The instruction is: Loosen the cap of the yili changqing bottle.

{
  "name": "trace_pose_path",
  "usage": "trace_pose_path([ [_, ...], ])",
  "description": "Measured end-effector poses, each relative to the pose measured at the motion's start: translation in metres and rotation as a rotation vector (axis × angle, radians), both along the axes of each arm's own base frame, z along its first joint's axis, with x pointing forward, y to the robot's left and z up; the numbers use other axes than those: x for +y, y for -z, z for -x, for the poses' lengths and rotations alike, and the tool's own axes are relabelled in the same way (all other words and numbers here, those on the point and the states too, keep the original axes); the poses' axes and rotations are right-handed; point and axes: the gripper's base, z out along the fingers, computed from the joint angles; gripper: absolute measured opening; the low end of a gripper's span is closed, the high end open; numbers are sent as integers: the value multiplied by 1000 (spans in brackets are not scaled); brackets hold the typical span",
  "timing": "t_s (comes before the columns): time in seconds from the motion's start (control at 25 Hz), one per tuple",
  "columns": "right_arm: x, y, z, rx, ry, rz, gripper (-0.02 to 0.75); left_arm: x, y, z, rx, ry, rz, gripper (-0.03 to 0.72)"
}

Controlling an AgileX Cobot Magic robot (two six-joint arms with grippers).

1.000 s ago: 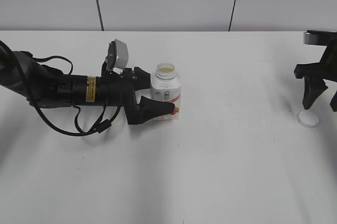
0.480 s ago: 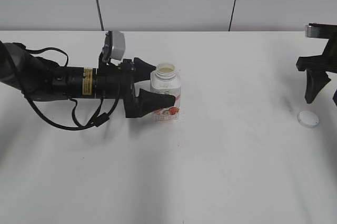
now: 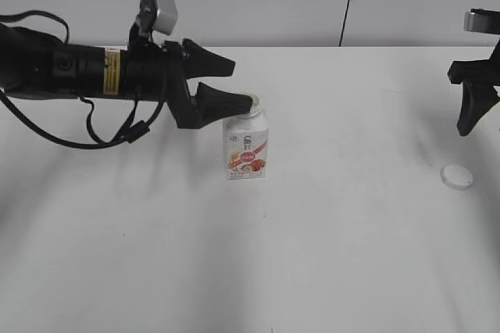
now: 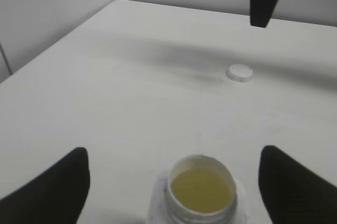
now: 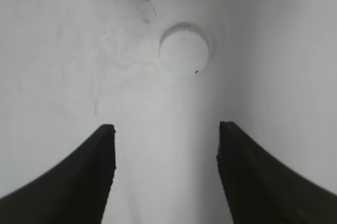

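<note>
The yili changqing bottle (image 3: 246, 152) stands upright on the white table, its neck uncapped and pale yellow drink showing in the mouth (image 4: 202, 188). The white cap (image 3: 457, 177) lies flat on the table far to the right, apart from the bottle; it also shows in the wrist views (image 4: 239, 72) (image 5: 183, 50). My left gripper (image 3: 243, 84) hovers open at the height of the bottle's mouth, its fingers wide on either side (image 4: 174, 156) and touching nothing. My right gripper (image 5: 166, 125) hangs open and empty above the table, just short of the cap.
White table (image 3: 328, 255) with a grey panelled wall behind it. My left arm's cables (image 3: 117, 134) hang over the table's left part. One right gripper finger (image 4: 261, 0) shows at the top of the left wrist view.
My left gripper has risen from around the bottle's body to mouth height, and the bottle stays standing on the table. The right gripper has lifted slightly above the cap.
</note>
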Motion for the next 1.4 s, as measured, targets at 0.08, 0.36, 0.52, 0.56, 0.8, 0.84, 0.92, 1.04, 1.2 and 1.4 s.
trace_pose_path([
  [0.08, 0, -3, 1, 4, -1, -1, 484, 4, -13, -1, -16, -43, -15, 594],
  [0.36, 1, -18, 6, -12, -3, -7, 484, 18, -50, -7, -51, -255, -124, 594],
  [0.52, 1, -24, 8, -31, -3, -6, 484, 32, -68, -9, -87, -407, -231, 594],
  [0.56, 1, -26, 8, -34, -3, -6, 484, 36, -72, -9, -92, -455, -250, 594],
  [0.8, 1, -30, 9, -46, -1, -12, 484, 57, -86, -17, -107, -719, -313, 594],
  [0.84, 1, -30, 9, -46, -1, -13, 484, 61, -87, -19, -105, -776, -315, 594],
  [0.92, 1, -30, 9, -46, -1, -13, 483, 72, -87, -23, -76, -938, -308, 594],
  [1.04, 1, -30, 9, -46, -1, -13, 483, 93, -87, -25, -19, -1199, -320, 594],
  [1.2, 2, -30, 9, -46, 0, -14, 482, 107, -81, -20, 68, -1333, -402, 594],
  [1.4, 2, -30, 9, -46, 0, -15, 481, 108, -71, -10, 247, -1366, -449, 594],
])
